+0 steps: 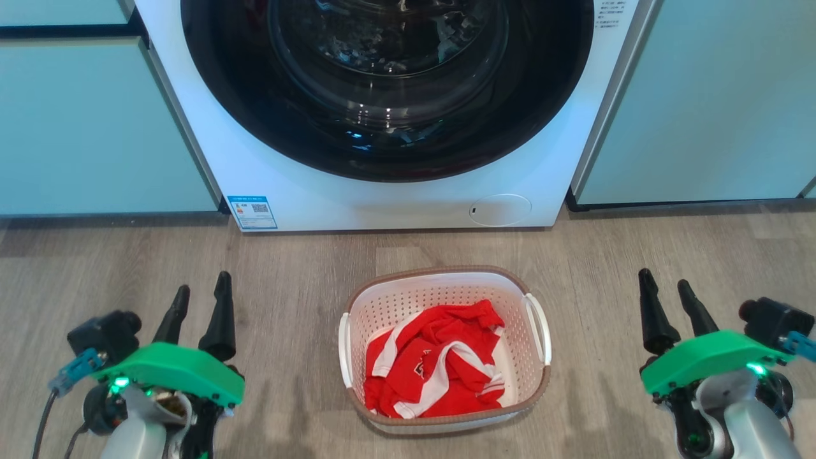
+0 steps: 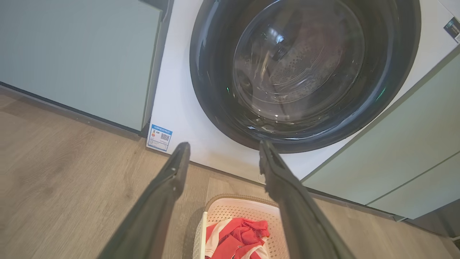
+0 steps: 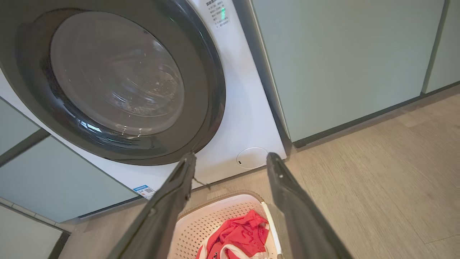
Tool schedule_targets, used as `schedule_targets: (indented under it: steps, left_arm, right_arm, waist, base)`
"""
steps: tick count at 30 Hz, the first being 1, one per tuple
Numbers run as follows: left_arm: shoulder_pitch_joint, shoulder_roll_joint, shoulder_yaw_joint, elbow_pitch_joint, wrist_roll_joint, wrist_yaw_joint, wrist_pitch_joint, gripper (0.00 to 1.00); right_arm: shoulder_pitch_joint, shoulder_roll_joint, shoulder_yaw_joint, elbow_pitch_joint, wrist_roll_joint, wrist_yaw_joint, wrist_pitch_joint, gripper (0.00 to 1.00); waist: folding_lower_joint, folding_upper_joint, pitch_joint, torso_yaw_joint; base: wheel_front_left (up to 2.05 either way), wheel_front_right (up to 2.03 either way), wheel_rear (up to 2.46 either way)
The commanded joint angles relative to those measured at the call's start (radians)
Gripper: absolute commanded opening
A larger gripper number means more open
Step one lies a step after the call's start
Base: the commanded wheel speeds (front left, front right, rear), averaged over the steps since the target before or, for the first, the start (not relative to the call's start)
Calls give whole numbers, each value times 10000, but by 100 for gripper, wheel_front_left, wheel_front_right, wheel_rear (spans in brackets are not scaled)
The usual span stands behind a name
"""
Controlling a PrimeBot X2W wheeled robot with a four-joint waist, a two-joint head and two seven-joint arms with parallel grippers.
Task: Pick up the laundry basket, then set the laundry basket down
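The laundry basket (image 1: 408, 303) is small, white and perforated, with a brown rim and a white handle on each short side. It rests on the wooden floor in front of the washing machine and holds a crumpled red and white garment (image 1: 433, 360). My left gripper (image 1: 201, 290) hovers open well to the basket's left, nothing between its fingers. My right gripper (image 1: 667, 285) hovers open well to its right, also empty. The left wrist view shows the basket (image 2: 237, 212) between the open left gripper (image 2: 224, 147), and the right wrist view shows the basket (image 3: 212, 223) below the open right gripper (image 3: 231, 158).
A white front-loading washing machine (image 1: 306, 191) with a closed dark round door (image 1: 389, 83) stands straight ahead, set between pale green cabinet fronts (image 1: 95, 127). Wooden floor (image 1: 293, 280) lies on both sides of the basket.
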Motion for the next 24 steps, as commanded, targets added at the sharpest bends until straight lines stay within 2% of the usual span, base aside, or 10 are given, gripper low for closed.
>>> schedule_targets:
  steps: [1, 24]
  left_arm:
    - [-525, 305, 155, -425, 320, 75, -121, 100]
    - [-605, 622, -564, -725, 2825, 610, -425, 100]
  right_arm:
    - [-613, -183, 191, -274, -334, -9, -153, 100]
    - [-783, -174, 622, -130, -2734, -12, -828, 100]
  waist:
    - [0, 0, 13, 3]
    - [-1, 0, 139, 11]
  base:
    - [0, 0, 0]
    - [0, 0, 0]
